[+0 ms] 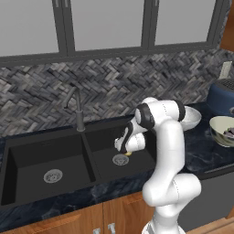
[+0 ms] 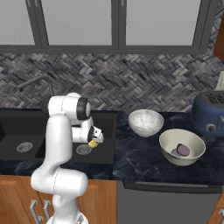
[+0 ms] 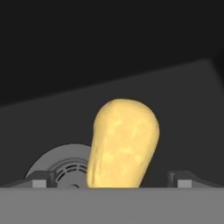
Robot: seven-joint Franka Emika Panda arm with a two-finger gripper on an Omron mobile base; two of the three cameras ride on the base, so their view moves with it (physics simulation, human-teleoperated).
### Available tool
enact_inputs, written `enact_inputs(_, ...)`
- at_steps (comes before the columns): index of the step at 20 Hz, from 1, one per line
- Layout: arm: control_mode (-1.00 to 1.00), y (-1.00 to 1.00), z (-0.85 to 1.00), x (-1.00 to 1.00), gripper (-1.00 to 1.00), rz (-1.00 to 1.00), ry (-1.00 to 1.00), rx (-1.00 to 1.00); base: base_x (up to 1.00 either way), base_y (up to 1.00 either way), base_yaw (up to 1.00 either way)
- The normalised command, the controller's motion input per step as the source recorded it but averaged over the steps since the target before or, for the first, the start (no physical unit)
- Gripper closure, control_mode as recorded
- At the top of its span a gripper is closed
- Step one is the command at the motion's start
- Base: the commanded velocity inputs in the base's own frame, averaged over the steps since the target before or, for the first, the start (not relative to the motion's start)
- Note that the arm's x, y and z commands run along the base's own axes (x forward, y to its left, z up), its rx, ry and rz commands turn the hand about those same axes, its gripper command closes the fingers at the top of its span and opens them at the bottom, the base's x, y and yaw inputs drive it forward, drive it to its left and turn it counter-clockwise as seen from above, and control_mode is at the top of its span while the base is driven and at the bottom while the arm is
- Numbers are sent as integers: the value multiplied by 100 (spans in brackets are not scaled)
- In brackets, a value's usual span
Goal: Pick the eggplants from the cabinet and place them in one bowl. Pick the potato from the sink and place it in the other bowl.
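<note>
Reaching down into the right basin of the black sink [image 1: 27, 157], a white robot arm bends low at the centre of the left base view, its end effector [image 3: 112, 180] poised directly over the potato [image 3: 124, 144]. In the hand view the yellow-tan potato stands large at the lower centre of the frame, between the two dark fingertips [image 3: 40, 180] at the bottom corners; the jaws are spread wide on either side of it and do not appear to touch it. A round steel drain [image 3: 61, 168] lies just to the lower left of the potato, partly behind it. In the right base view the potato [image 2: 92, 143] shows as a small yellow spot at the arm's wrist, left of centre, beside the drain. To the right on the dark marbled surface [image 2: 131, 157], the pale cream bowl [image 2: 182, 146] sits at the right of centre and already holds the dark purplish eggplants [image 2: 181, 150]. A speckled white bowl [image 2: 145, 122] stands just behind it toward the centre, and a dark navy-blue toaster [image 2: 211, 114] sits at the far right edge. The step in hand appears to be picking up the potato; the eggplant half of the task looks done. The next move likely calls for pressing the fingers together on the potato, lifting it clear of the basin, and carrying it right to the other bowl.
</note>
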Motion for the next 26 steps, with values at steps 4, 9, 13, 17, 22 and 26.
enact_inputs(4, -100, 0, -20, 11, -100, 0, 0, 0, 0, 0, 0)
enact_inputs(9, -100, 0, -24, 23, -100, 0, 0, 0, 0, 0, 0)
enact_inputs(13, -100, 0, -12, 18, -100, 0, 0, 0, 0, 0, 0)
enact_inputs(17, -100, 0, 0, 0, -100, 0, 0, 0, 0, 0, 0)
enact_inputs(22, -100, 0, 0, 0, -100, 0, 0, 0, 0, 0, 0)
enact_inputs(26, -100, 0, 0, 0, -100, 3, 0, 0, 0, 0, 0)
